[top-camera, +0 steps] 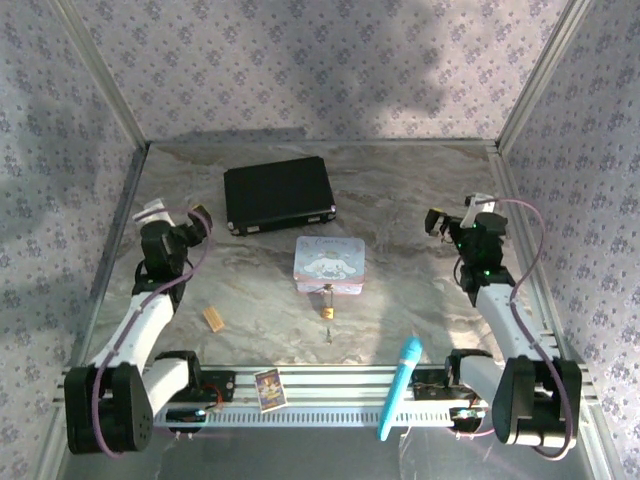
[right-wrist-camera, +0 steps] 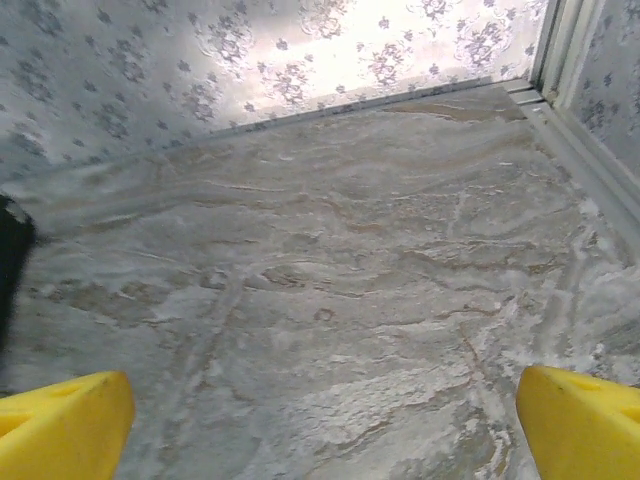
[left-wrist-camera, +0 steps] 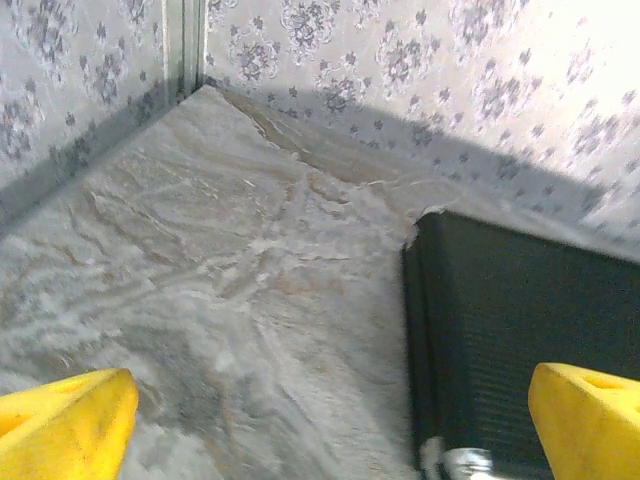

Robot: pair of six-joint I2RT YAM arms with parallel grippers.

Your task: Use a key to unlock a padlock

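Padlock (top-camera: 327,312) sits untouched beside the tin (top-camera: 328,262), left gripper (top-camera: 200,216) and right gripper (top-camera: 437,222) spread empty; first step apparently pending, demanding precise pickup of the key (top-camera: 329,334).

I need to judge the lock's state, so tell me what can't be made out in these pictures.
Key: top view, too small; only a faint sliver below the padlock, keyhole unreadable.
Black case: left wrist view, cut off by right and bottom edges.
Dark shape: right wrist view, cut by left edge, unidentifiable.
Card: top view, print too small.
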